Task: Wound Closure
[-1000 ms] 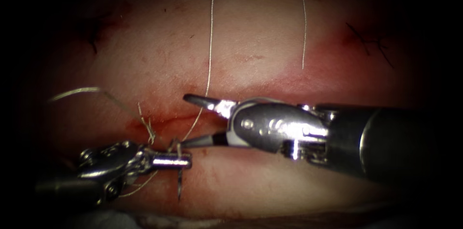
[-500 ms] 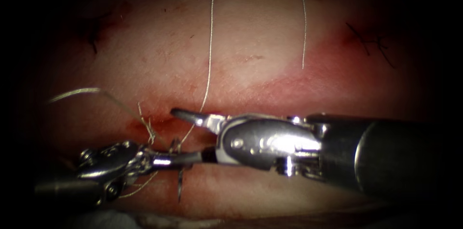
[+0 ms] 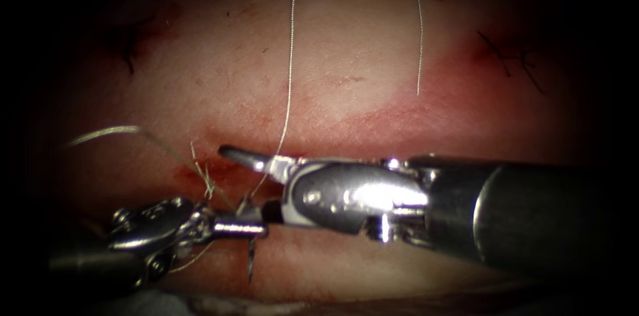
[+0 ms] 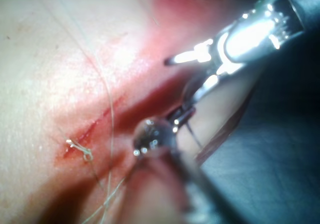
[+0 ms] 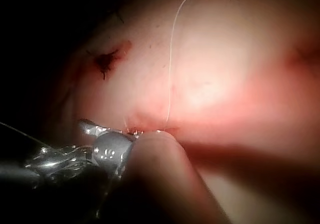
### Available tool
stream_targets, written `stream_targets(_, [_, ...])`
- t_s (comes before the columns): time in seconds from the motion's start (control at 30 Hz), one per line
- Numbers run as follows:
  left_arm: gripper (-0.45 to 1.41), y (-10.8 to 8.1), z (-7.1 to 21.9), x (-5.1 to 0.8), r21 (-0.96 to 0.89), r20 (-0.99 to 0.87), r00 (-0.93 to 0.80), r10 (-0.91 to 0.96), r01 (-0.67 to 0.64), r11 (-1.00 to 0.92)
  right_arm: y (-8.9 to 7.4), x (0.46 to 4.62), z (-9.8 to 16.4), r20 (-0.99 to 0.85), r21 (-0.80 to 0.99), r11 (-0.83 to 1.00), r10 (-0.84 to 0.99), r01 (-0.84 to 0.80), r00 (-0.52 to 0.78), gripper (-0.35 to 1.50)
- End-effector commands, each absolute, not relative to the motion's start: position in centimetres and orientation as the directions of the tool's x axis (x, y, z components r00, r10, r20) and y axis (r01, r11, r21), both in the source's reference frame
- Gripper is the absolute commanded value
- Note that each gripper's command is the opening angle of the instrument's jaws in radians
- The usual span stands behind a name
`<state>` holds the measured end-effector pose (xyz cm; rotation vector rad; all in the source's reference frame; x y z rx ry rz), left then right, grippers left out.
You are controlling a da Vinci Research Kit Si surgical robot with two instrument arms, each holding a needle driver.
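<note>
The left tool (image 3: 256,227) is low on the left, shut on the curved needle (image 3: 251,261) near its thread end. The needle's dark shaft points down below the jaws, on the near side of the cut (image 3: 219,168); I cannot tell whether its tip touches the tissue (image 3: 346,56). From the right, the right tool (image 3: 234,181) stands open with nothing gripped. Its upper jaw lies over the cut and its lower jaw reaches the left tool's jaw tips. The thread (image 3: 289,76) runs down between the open jaws. The left wrist view shows the open right tool (image 4: 187,79) and the needle (image 4: 196,135).
The thread arcs out past the top and returns to a free end (image 3: 418,92). Short cut thread ends (image 3: 203,176) stand at the cut's left end, with red fluid (image 3: 186,171) around them. Dark older stitches (image 3: 130,46) (image 3: 509,56) mark the far left and right.
The right tool has moved left and down with its jaws open; its lower jaw now meets the left tool's jaw tips. The left tool, still holding the needle, has shifted slightly lower.
</note>
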<state>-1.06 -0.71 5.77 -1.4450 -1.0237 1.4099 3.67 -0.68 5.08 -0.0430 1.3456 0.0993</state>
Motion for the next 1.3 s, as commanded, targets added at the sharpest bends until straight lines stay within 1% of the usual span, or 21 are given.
stream_targets(0.03, [-0.26, -0.8, 5.8, -1.1, -0.954, -0.3, 0.029, 0.954, -0.006, -0.299, -0.7, 3.72, 5.2, -0.974, 0.028, 0.995, 0.049, -0.095, 0.219, 0.74])
stream_targets(0.07, [-0.26, -0.8, 5.8, -1.1, -0.954, -0.299, 0.03, 0.954, -0.006, -0.299, -0.7, 3.72, 5.2, -0.974, 0.034, 0.995, 0.054, -0.096, 0.219, 0.67])
stream_targets(0.1, [-0.26, -0.8, 5.8, -1.1, -0.954, -0.298, 0.03, 0.954, -0.006, -0.298, -0.7, 3.71, 5.2, -0.974, 0.033, 0.995, 0.054, -0.096, 0.219, 0.54])
stream_targets(0.17, [-0.26, -0.8, 5.8, -1.1, -0.955, -0.298, 0.03, 0.954, -0.006, -0.298, -0.7, 3.71, 5.2, -0.975, 0.032, 0.995, 0.053, -0.098, 0.217, 0.34])
stream_targets(0.2, [-0.26, -0.8, 5.8, -1.1, -0.955, -0.298, 0.03, 0.954, -0.006, -0.298, -0.7, 3.71, 5.2, -0.974, 0.032, 0.995, 0.053, -0.096, 0.219, 0.12])
stream_targets(0.23, [-0.26, -0.8, 5.8, -1.1, -0.955, -0.297, 0.03, 0.954, -0.005, -0.297, -0.7, 3.71, 5.2, -0.974, 0.032, 0.995, 0.052, -0.093, 0.221, -0.25])
stream_targets(0.27, [-0.28, -0.8, 5.8, -1.1, -0.955, -0.297, 0.03, 0.954, -0.005, -0.297, -0.7, 3.71, 5.2, -0.974, 0.034, 0.996, 0.051, -0.082, 0.219, -0.35])
stream_targets(0.4, [-0.28, -0.8, 5.8, -1.1, -0.957, -0.29, 0.03, 0.957, -0.004, -0.29, -0.7, 3.71, 5.2, -0.977, 0.035, 0.997, 0.049, -0.066, 0.208, -0.35])
stream_targets(0.47, [-0.25, -0.8, 5.8, -1.09, -0.956, -0.294, 0.029, 0.955, -0.003, -0.294, -0.7, 3.67, 5.2, -0.975, 0.038, 0.998, 0.048, -0.051, 0.219, -0.35])
stream_targets(0.5, [-0.15, -0.7, 5.7, -1.07, -0.954, -0.299, 0.028, 0.954, -0.002, -0.299, -0.7, 3.64, 5.2, -0.971, 0.041, 0.999, 0.048, -0.035, 0.232, -0.35])
stream_targets(0.57, [0.32, -0.7, 5.7, -1.06, -0.955, -0.296, 0.037, 0.954, -0.016, -0.296, -0.7, 3.59, 5.2, -0.972, 0.042, 0.999, 0.047, -0.025, 0.228, -0.35])
stream_targets(0.6, [0.41, -0.7, 5.7, -1.06, -0.953, -0.302, 0.054, 0.952, -0.042, -0.3, -0.7, 3.56, 5.2, -0.973, 0.05, 0.999, 0.053, -0.021, 0.223, -0.35])
stream_targets(0.63, [0.71, -0.7, 5.8, -1.05, -0.945, -0.324, 0.063, 0.944, -0.072, -0.32, -0.7, 3.54, 5.2, -0.975, 0.039, 0.999, 0.041, -0.013, 0.218, -0.35])
stream_targets(0.67, [0.78, -0.6, 5.8, -1.04, -0.938, -0.341, 0.062, 0.938, -0.088, -0.335, -0.7, 3.52, 5.3, -0.976, 0.023, 1.0, 0.024, -0.006, 0.216, -0.35])
stream_targets(0.7, [0.93, -0.6, 5.8, -1.01, -0.919, -0.385, 0.049, 0.921, -0.113, -0.378, -0.6, 3.48, 5.3, -0.979, -0.013, 1.0, -0.017, 0.019, 0.202, -0.35])
stream_targets(0.8, [1.08, -0.7, 5.8, -0.99, -0.885, -0.449, 0.008, 0.894, -0.143, -0.443, -0.5, 3.46, 5.4, -0.979, -0.077, 0.996, -0.083, 0.042, 0.188, -0.35])
stream_targets(0.83, [1.11, -0.7, 5.8, -0.97, -0.864, -0.48, -0.014, 0.877, -0.164, -0.476, -0.5, 3.45, 5.4, -0.977, -0.107, 0.993, -0.114, 0.052, 0.182, -0.35])
stream_targets(0.9, [1.11, -0.8, 5.9, -0.94, -0.805, -0.547, -0.071, 0.834, -0.23, -0.547, -0.3, 3.45, 5.5, -0.975, -0.159, 0.986, -0.163, 0.04, 0.15, -0.35])
stream_targets(1.07, [1.08, -1.0, 6.4, -0.95, -0.718, -0.577, -0.21, 0.789, -0.331, -0.613, -0.1, 3.52, 5.7, -0.961, -0.25, 0.968, -0.251, 0.026, 0.12, -0.35])
stream_targets(1.2, [1.01, -1.0, 6.7, -0.94, -0.69, -0.588, -0.214, 0.78, -0.37, -0.622, -0.1, 3.65, 5.7, -0.947, -0.306, 0.951, -0.308, 0.035, 0.096, -0.35])
stream_targets(1.3, [0.96, -0.9, 7.0, -0.91, -0.664, -0.601, -0.213, 0.77, -0.402, -0.63, -0.1, 3.79, 5.8, -0.918, -0.391, 0.92, -0.392, 0.034, 0.054, -0.35])
